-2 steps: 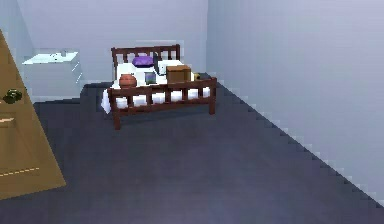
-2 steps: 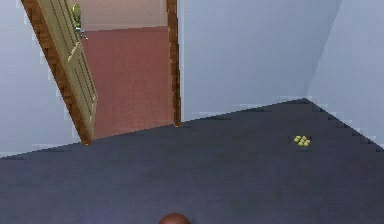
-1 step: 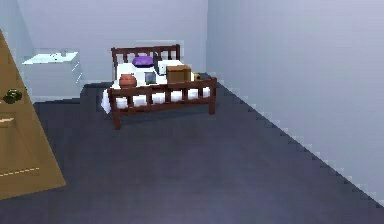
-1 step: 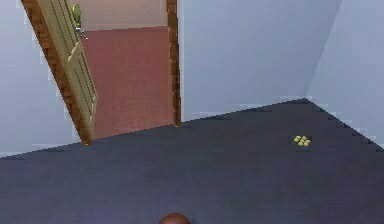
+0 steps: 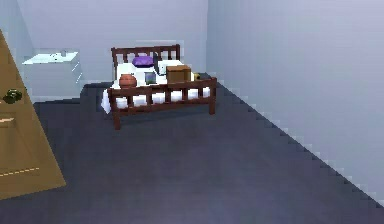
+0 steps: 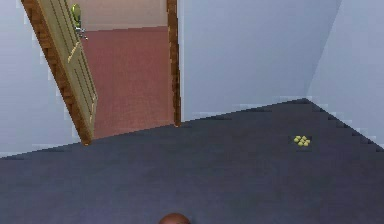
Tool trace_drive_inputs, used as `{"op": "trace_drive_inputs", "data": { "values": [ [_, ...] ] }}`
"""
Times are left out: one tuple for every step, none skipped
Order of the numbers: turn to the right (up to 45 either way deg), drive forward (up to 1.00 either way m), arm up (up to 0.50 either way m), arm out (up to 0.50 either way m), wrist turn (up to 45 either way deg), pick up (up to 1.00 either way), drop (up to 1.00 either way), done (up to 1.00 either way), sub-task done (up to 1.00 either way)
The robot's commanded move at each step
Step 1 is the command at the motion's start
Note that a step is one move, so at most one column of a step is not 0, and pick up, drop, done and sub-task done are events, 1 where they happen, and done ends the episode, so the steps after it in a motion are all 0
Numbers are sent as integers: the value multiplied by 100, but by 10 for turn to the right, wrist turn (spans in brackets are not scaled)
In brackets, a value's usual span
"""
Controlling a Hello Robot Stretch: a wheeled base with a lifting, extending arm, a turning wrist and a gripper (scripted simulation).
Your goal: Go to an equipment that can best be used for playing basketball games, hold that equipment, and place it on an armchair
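In the forward view a bed (image 5: 160, 98) with a dark wooden frame and white sheets stands against the far wall, across a stretch of dark floor (image 5: 220, 170). The basketball (image 5: 127, 81), a reddish-brown ball, lies on the bed toward its left side. A purple pillow (image 5: 144, 61) lies behind it by the headboard, and a brown box (image 5: 179, 73) sits to its right on the mattress. A white bedside cabinet (image 5: 55, 70) stands left of the bed, and a wooden door (image 5: 25, 135) with a round knob (image 5: 12, 96) fills that view's left edge. In the arm side view a doorway (image 6: 174, 60) with a wooden frame leads to a room with a red floor (image 6: 130, 75), and its pale door (image 6: 75, 60) stands swung open. A small yellow-green thing (image 6: 302, 141) lies on the dark floor to the right. A brown rounded shape (image 6: 175, 218) sits at the bottom edge; what it is cannot be told. The gripper's state cannot be told.
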Motion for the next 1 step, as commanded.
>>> {"op": "trace_drive_inputs", "data": {
  "values": [
    [0,0,0,0,450,0,0,0,0]
  ]
}}
